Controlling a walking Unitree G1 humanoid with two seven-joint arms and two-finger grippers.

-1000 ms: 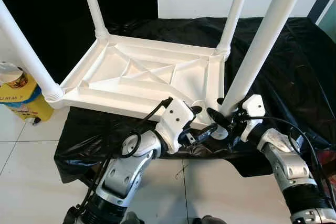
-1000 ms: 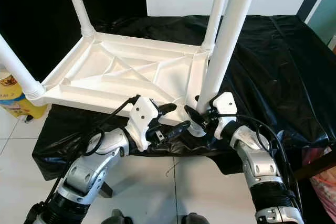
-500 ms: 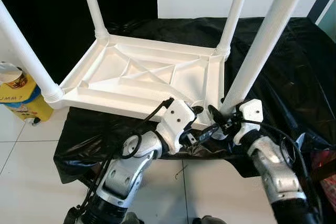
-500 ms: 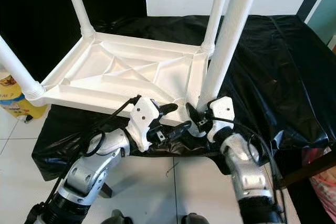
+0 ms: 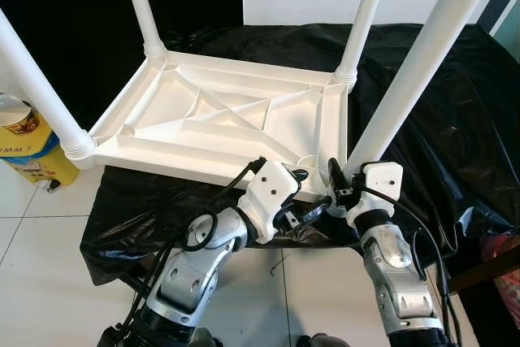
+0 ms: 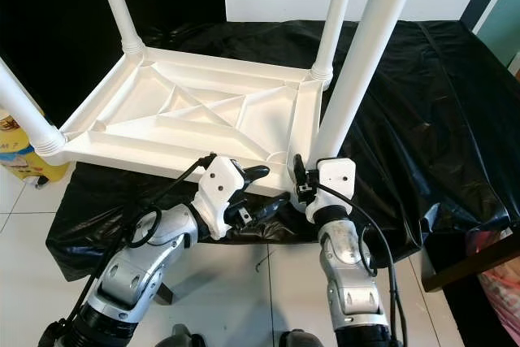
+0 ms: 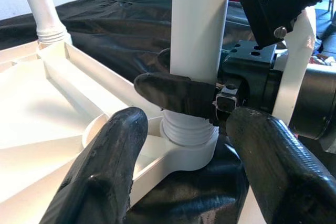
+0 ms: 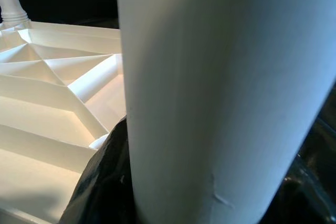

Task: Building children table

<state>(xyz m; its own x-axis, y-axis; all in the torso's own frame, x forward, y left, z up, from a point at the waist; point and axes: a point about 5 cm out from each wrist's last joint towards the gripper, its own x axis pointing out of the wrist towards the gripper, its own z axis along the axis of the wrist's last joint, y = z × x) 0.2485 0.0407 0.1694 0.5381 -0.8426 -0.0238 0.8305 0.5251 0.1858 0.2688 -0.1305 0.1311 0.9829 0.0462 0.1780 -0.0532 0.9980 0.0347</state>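
At the tabletop's [image 5: 219,115] near right corner, right gripper [image 5: 340,190] clamps the leg [image 5: 406,91]; left gripper [image 5: 302,203] gapes beside. Twist the leg straight, staying upright.

White table [image 5: 219,119] upturned, legs up

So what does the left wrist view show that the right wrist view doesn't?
The left wrist view shows the left gripper open just short of the near leg's threaded base, and the right gripper clamped around that leg just above the socket. The right wrist view instead shows the leg from very close, with the ribbed underside of the tabletop beside it. Both share the white leg, the upturned tabletop and the black sheet beneath.
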